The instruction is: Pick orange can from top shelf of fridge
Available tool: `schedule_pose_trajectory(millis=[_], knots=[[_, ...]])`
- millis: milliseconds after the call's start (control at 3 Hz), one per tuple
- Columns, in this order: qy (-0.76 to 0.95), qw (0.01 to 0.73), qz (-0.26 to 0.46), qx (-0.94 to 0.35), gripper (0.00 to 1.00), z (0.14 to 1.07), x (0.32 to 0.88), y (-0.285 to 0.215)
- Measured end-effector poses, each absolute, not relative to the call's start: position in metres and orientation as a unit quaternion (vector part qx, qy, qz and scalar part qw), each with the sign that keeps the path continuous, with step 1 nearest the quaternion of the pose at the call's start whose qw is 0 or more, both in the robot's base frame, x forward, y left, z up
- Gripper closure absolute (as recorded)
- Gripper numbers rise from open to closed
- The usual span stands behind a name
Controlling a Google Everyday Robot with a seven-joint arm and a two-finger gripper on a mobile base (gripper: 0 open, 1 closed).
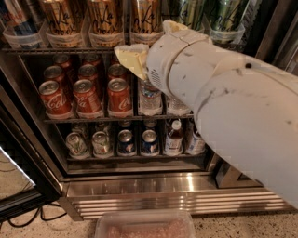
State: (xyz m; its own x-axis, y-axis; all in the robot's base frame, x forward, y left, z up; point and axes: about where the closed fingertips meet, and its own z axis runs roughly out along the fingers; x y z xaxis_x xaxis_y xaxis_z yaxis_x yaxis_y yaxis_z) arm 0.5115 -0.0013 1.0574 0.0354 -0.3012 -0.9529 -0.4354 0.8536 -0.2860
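Note:
Three orange cans (104,18) with dark script stand in clear trays (65,39) on the top shelf (70,49) of the fridge (163,195). The rightmost orange can (145,16) is just behind my gripper (150,42). The gripper is at top-shelf height in front of that can, and its cream fingers (132,60) stand apart with nothing held. My white arm (223,102) fills the right side and hides part of the shelves.
Green cans (227,14) stand to the right on the top shelf, a blue can (14,18) at far left. Red cola cans (87,97) and water bottles (150,100) fill the middle rack; small cans and bottles (125,142) the lower one. The open door (18,186) is at left. A clear tray (144,225) is at the bottom.

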Motion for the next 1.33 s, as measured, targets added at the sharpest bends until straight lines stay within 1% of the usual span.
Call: schedule_pose_trajectory(millis=[333, 667, 1333], knots=[[0.685, 0.676, 0.056, -0.266, 0.27, 1.058, 0.52, 0.002], [0.685, 0.676, 0.056, -0.266, 0.32, 1.059, 0.52, 0.002], [0.659, 0.703, 0.05, -0.263, 0.34, 1.072, 0.534, 0.004]])
